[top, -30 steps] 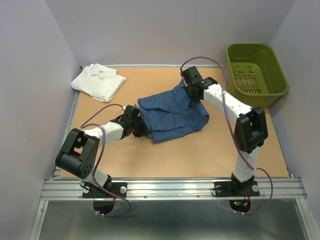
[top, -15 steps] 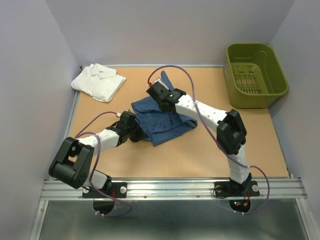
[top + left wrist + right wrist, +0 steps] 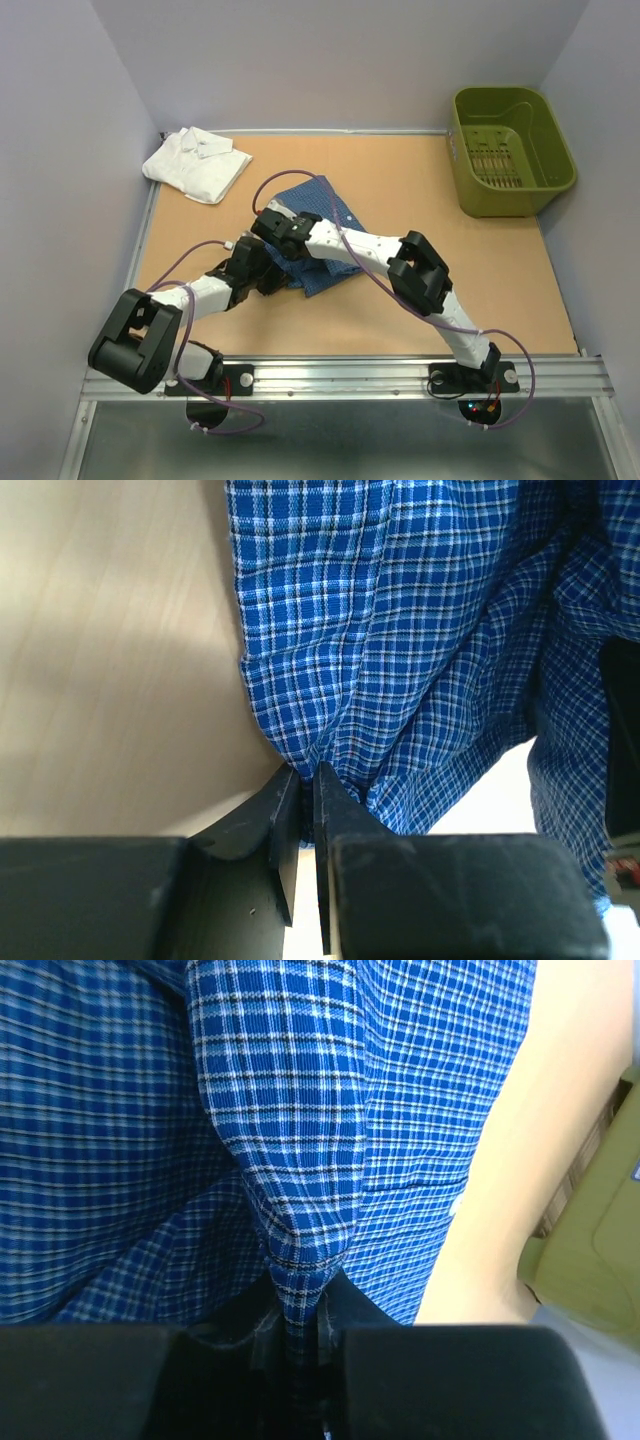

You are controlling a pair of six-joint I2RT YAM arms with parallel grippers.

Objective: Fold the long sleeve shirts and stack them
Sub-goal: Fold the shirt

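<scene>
The dark blue checked shirt (image 3: 322, 203) lies bunched in the middle of the table, folded over on itself, with my right arm across it. My right gripper (image 3: 270, 228) is at the shirt's left edge, shut on a pinched fold of blue cloth (image 3: 300, 1260). Just nearer, my left gripper (image 3: 260, 274) is shut on the shirt's lower left edge (image 3: 330, 720), the cloth caught between its fingertips (image 3: 285, 790). The two grippers are close together. At the back left corner the white shirt (image 3: 197, 163) lies folded, apart from both grippers.
An olive-green plastic basket (image 3: 512, 150) stands at the back right corner. Purple cables loop off both arms above the table (image 3: 420, 190). Walls enclose the table at the left, back and right.
My right gripper has swept from just right of centre at the back to the middle of the table, pulling the blue shirt's far edge over itself. The shirt is now a smaller bundle. My left gripper has shifted slightly nearer.
</scene>
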